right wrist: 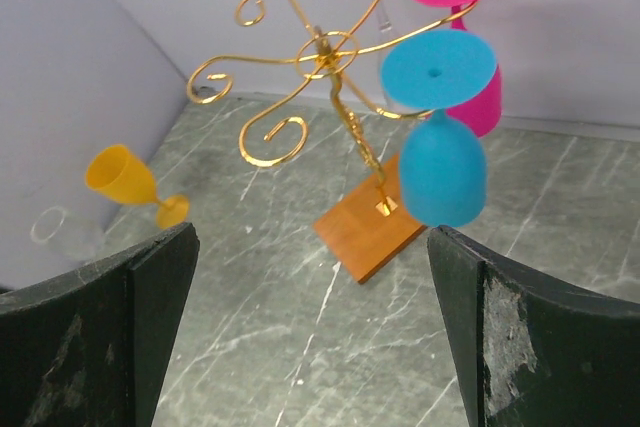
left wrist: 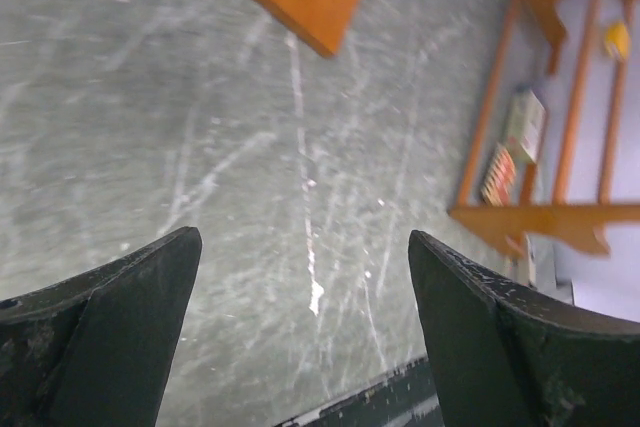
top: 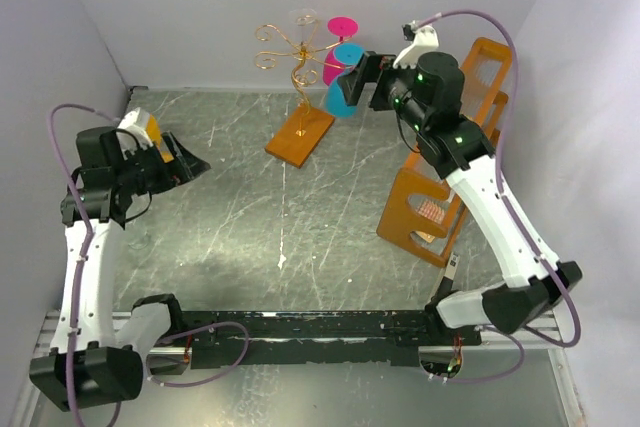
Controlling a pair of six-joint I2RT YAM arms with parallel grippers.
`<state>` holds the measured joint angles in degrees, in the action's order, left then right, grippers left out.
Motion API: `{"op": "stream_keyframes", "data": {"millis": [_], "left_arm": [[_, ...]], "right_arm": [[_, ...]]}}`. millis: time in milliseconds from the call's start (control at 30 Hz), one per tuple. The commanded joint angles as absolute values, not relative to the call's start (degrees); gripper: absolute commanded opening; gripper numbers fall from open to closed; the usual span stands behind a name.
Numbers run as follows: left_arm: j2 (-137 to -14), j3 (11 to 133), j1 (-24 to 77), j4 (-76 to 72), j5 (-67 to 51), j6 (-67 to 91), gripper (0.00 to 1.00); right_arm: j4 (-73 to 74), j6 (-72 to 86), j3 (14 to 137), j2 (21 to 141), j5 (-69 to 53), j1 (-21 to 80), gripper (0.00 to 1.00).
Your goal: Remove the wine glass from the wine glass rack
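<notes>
Blue wine glass (right wrist: 442, 172) hangs bowl-down on the wine glass rack (right wrist: 370, 237) — the right hand (right wrist: 312, 247), wide and empty, should straddle its bowl squarely before closing.

The wine glass rack (right wrist: 358, 137) is thin, glossy gold wire; its orange base (right wrist: 370, 235) looks smooth, matt; the blue wine glass (right wrist: 441, 172) looks like opaque matt plastic; the table (top: 250, 217) is grey, marble-veined, faintly glossy.

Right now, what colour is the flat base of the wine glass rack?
Orange; the base shows best in the right wrist view.
</notes>
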<state>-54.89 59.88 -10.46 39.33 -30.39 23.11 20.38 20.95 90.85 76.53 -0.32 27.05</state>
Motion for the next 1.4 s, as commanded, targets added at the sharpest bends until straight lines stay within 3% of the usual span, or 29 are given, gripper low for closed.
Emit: {"op": "stream_keyframes", "data": {"millis": [0,233,533,767,1367], "left_arm": [[-54.6,61.4,-5.1,35.5,-40.2,20.7,0.96],[-52.9,58.9,-2.1,34.7,-46.9,16.0,0.96],[-50.9,57.0,2.6,34.7,-47.4,13.2,0.96],[-50.4,54.4,5.8,34.0,-44.3,11.3,0.95],[-48.5,51.1,8.3,32.7,-39.2,11.5,0.96]], "right_arm": [[22.3,20.0,96.4,81.3,5.8,26.6,0.99],[19.9,23.1,102.1,88.7,4.2,23.2,0.85],[16.8,26.5,106.9,96.9,-3.0,17.0,0.82],[13.6,29.9,109.0,101.4,-9.6,13.6,0.72],[11.5,33.1,112.6,109.1,-13.4,12.9,0.65]]}}
